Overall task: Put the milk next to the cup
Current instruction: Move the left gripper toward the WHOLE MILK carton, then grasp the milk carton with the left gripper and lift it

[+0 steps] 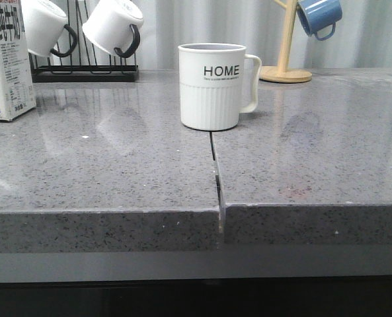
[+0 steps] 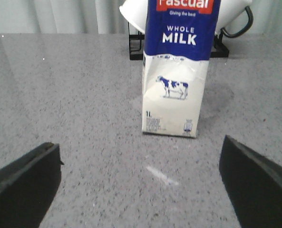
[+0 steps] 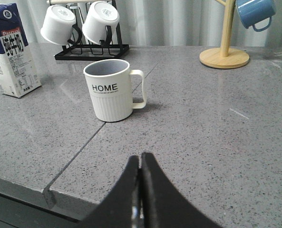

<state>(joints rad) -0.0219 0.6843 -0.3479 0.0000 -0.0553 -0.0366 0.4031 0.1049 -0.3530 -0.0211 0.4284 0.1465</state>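
Note:
The milk carton [image 1: 6, 63] stands upright at the far left of the grey counter, cut off by the front view's edge. It also shows in the left wrist view [image 2: 176, 71], with its blue "WHOLE MILK" top and cow picture, and in the right wrist view [image 3: 11, 50]. The white "HOME" cup [image 1: 212, 86] stands mid-counter, handle to the right; the right wrist view shows it too [image 3: 110, 90]. My left gripper [image 2: 141, 178] is open and empty, short of the carton. My right gripper [image 3: 141, 164] is shut and empty, short of the cup. Neither gripper shows in the front view.
A black rack [image 1: 83, 72] with two white black-handled mugs [image 1: 113, 26] stands at the back left, behind the carton. A wooden stand [image 1: 285, 66] with a blue mug [image 1: 319, 16] is at the back right. A seam [image 1: 215, 172] splits the counter [image 1: 314, 165] below the cup.

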